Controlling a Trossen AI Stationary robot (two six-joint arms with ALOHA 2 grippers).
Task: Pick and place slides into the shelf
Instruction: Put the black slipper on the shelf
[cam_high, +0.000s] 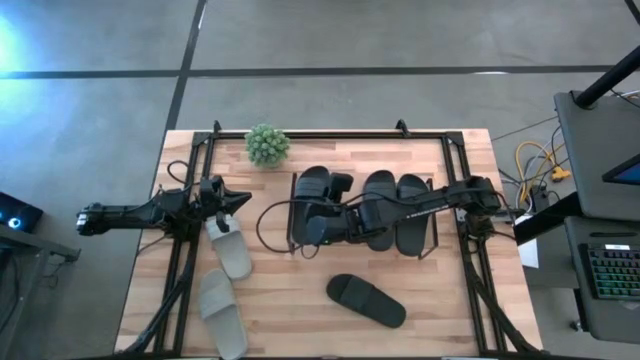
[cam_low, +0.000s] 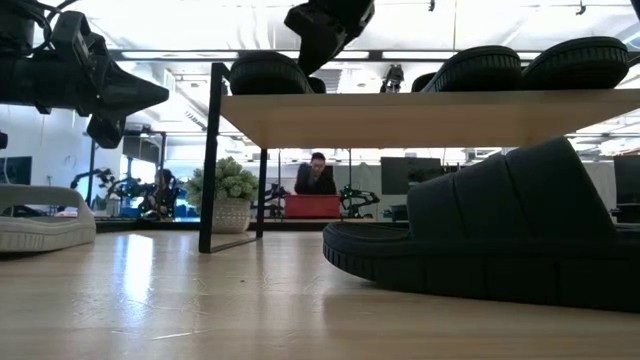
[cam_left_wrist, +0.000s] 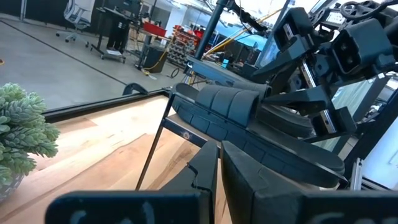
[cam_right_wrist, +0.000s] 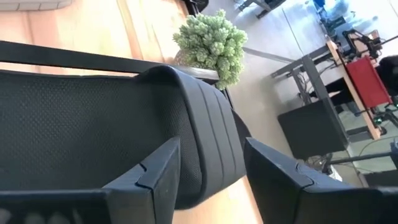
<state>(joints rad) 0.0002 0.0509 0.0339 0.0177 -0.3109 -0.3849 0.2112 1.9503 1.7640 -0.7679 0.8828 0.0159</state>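
High view shows three black slides (cam_high: 365, 205) on the shelf (cam_high: 432, 245), one black slide (cam_high: 366, 300) and two pale slides (cam_high: 228, 250) on the tabletop (cam_high: 300, 300). Right wrist view alone shows the right hand (cam_right_wrist: 211, 177) parted around the strap of the leftmost shelf slide (cam_right_wrist: 93, 124). Left hand (cam_high: 225, 197), closed and empty, hovers over the pale slides.

Three black rubber slides (cam_high: 365, 205) crowd the pale wooden shelf (cam_low: 420, 118); bare tabletop (cam_high: 290, 290) lies open between one black slide (cam_high: 366, 300) and two beige slides (cam_high: 225, 280).
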